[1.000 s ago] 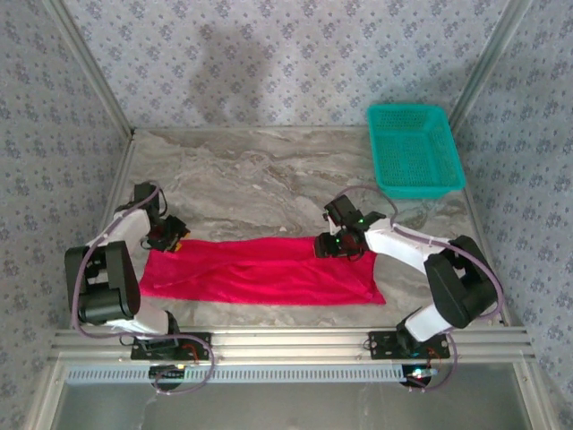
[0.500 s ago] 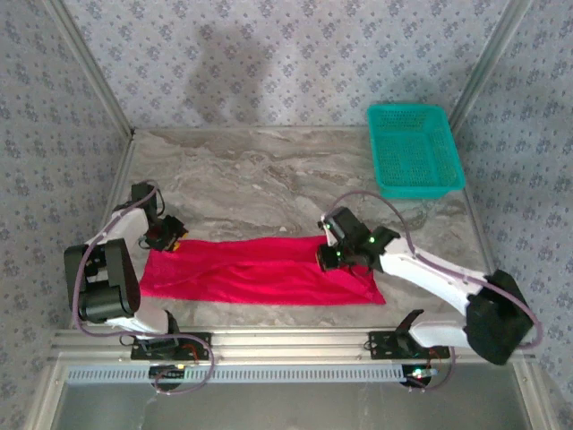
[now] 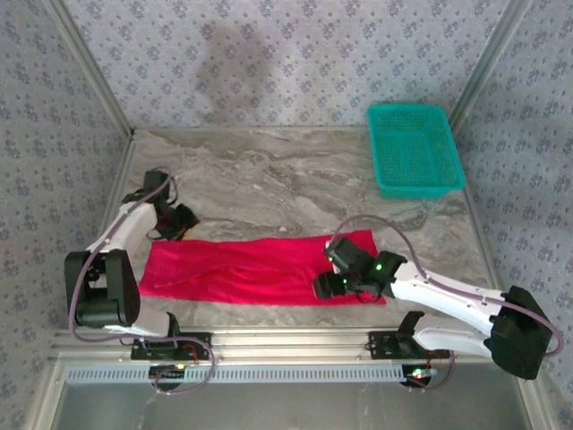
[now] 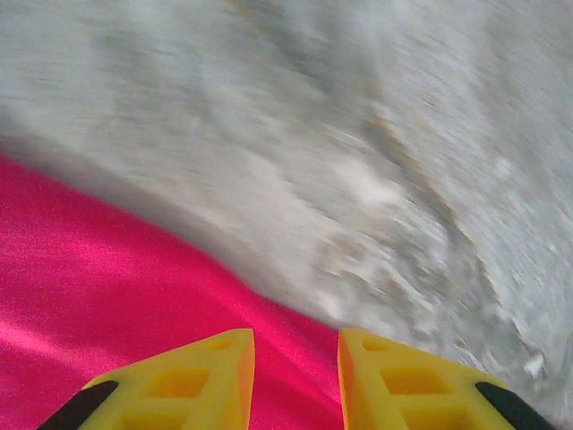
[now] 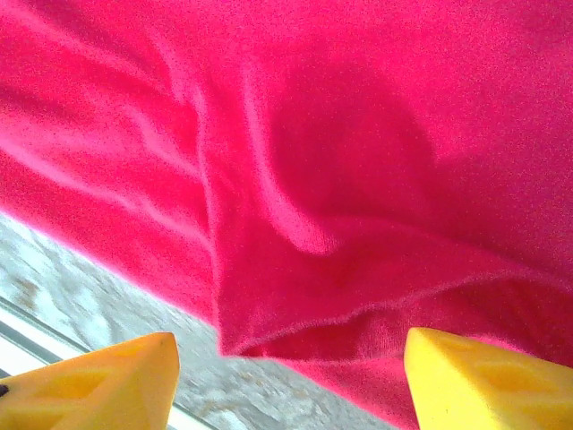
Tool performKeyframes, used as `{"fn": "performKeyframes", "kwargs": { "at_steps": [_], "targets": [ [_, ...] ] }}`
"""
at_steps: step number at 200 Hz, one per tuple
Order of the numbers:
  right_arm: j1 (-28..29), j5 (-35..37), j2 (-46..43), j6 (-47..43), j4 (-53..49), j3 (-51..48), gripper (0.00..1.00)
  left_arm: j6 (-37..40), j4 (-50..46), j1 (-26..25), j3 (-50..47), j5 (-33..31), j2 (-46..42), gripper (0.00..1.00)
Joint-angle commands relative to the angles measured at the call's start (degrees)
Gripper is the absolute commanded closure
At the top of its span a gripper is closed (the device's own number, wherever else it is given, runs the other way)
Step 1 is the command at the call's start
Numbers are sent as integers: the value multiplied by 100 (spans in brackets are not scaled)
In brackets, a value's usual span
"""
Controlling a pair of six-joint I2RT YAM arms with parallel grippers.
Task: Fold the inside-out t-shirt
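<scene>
Top external view: swings right gripper point(image 3: 327, 285) from the far edge of the inside-out t-shirt point(image 3: 251, 269) to its near edge, fingers spread wide, empty; hints at a fresh grasp for the next fold. Backs left gripper point(image 3: 182, 221) off, slightly parted, holding nothing. Leaves cloth rumpled beneath right gripper, just nearward of left.

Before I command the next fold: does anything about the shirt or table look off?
Mostly tidy. The bright red cloth t-shirt lies as a long band, but its right end is rumpled: a doubled layer bunches with creases under the open right gripper, at its near edge.
</scene>
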Motion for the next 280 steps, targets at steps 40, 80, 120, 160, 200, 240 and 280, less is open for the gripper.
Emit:
{"fn": "performKeyframes", "kwargs": {
  "at_steps": [40,80,120,160,200,240,280],
  "targets": [
    [-1483,-322,1351,656,741,728,33,-351,464,-1775,496,776,988,70],
    [-2181,-30,2381,635,612,674,32,-27,384,-1517,-5,439,1168,70],
    [-2587,351,2680,403,539,852,31,383,389,-865,-322,-212,1209,71],
    [-2872,496,3354,109,620,1701,30,424,863,-341,-3,-458,1728,71],
    [-2938,734,3615,-211,124,2738,28,602,590,-296,1063,-226,2196,74],
    [-2704,485,3107,-336,331,2952,28,772,-677,161,1414,-816,1361,70],
    [-2207,-481,3401,-415,696,3277,29,677,-802,1545,627,-504,840,60]
  ]
}}
